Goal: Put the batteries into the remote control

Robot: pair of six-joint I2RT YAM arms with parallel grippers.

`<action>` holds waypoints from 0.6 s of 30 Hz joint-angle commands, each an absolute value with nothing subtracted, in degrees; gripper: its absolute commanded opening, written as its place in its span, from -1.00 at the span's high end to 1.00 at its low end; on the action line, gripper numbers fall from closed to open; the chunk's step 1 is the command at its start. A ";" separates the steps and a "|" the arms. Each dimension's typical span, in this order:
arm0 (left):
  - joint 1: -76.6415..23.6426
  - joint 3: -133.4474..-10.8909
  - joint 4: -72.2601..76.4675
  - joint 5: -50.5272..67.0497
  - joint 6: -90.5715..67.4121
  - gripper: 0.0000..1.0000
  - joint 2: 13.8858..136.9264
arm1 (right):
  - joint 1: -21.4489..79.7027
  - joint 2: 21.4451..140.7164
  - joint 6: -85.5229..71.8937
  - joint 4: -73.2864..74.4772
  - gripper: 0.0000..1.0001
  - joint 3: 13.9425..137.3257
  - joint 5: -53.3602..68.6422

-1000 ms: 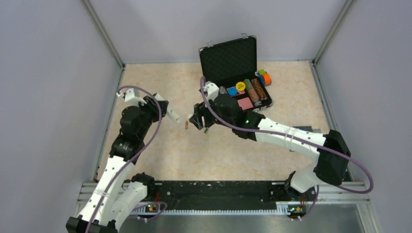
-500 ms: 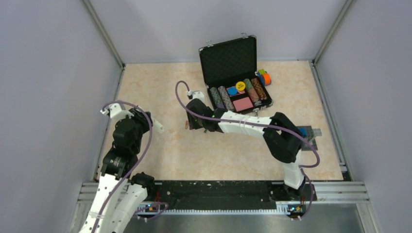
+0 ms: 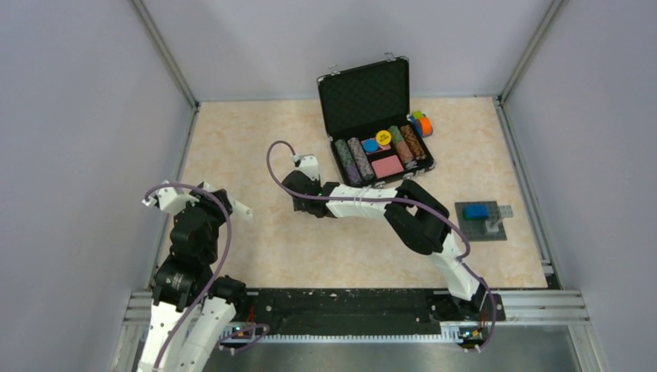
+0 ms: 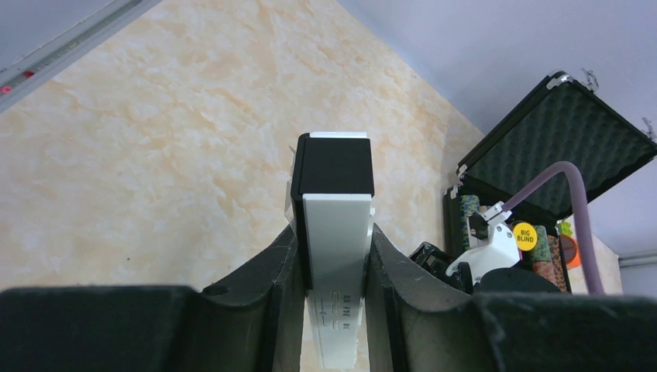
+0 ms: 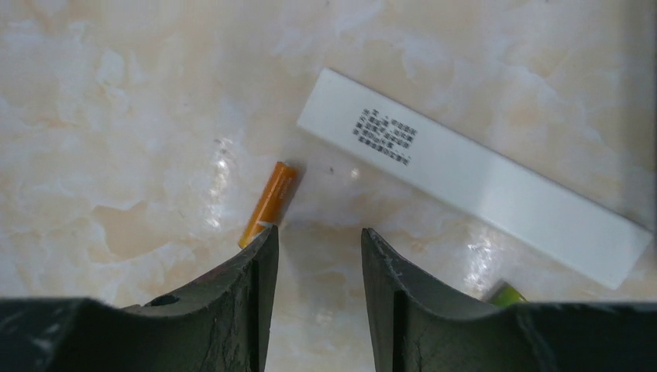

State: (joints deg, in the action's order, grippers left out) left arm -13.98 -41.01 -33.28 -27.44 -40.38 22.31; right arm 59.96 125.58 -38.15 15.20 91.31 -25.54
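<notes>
The right gripper [image 5: 318, 236] hangs low over the marbled table [image 3: 232, 132] near the middle of the overhead frame, fingers spread with nothing between them. In its wrist view the remote control's battery cover, a flat white bar with a dark printed label, lies slanting across the upper right. The orange-brown battery [image 5: 268, 203] lies just off its labelled end, and the green battery [image 5: 507, 294] peeks out at its lower edge. At the left of the overhead frame, the left gripper [image 4: 333, 236] pinches the white remote control with a black end cap [image 4: 337, 213]. The open poker chip case [image 3: 364, 97] stands at upper centre.
</notes>
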 commanded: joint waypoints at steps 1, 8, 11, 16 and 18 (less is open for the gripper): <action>-13.80 -41.67 -32.18 -30.08 -39.03 1.00 19.34 | 60.54 127.85 -39.06 12.04 0.15 95.92 -29.34; -13.80 -41.62 -32.21 -30.62 -37.19 1.00 17.26 | 61.09 127.70 -40.98 11.93 0.15 96.33 -31.86; -13.80 -41.64 -32.08 -31.07 -37.00 1.00 17.35 | 61.40 128.80 -40.13 10.91 0.14 97.64 -30.78; -13.78 -42.17 -31.97 -32.00 -36.26 1.00 17.30 | 62.08 132.01 -39.18 10.70 0.09 101.55 -31.16; -13.80 -42.72 -32.08 -32.39 -35.73 1.00 17.28 | 62.34 133.38 -38.55 11.10 0.06 103.47 -31.85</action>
